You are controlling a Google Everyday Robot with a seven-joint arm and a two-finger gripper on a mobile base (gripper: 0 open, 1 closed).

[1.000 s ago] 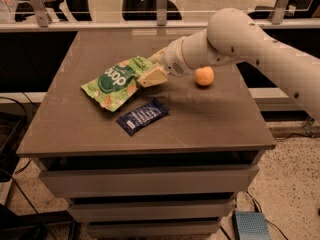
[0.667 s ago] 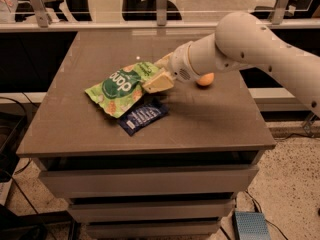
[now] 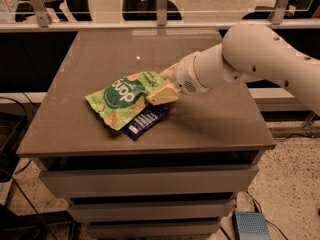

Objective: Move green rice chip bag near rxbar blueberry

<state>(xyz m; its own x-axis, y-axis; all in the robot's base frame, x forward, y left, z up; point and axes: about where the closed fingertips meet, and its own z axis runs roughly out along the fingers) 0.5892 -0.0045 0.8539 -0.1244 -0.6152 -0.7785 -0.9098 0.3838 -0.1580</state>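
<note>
- Since a second ago the green rice chip bag (image 3: 121,99) has come toward the front of the worktop (image 3: 215,126) with the claw (image 3: 156,97). The orange fruit seen then is now hidden behind the arm.
- Nearest, below the worktop's front edge, are stacked drawer fronts (image 3: 145,181).
- The rxbar blueberry (image 3: 146,122) lies flat near the front, tilted, its upper end tucked under the bag's lower edge.
- The bag lies just behind it, touching and partly covering it, logo up.
- The claw is clamped on the bag's right edge, low over the worktop.
- The white arm (image 3: 250,59) reaches in from the right.
- Farthest back, a railing (image 3: 160,26) runs along the worktop's rear edge.
</note>
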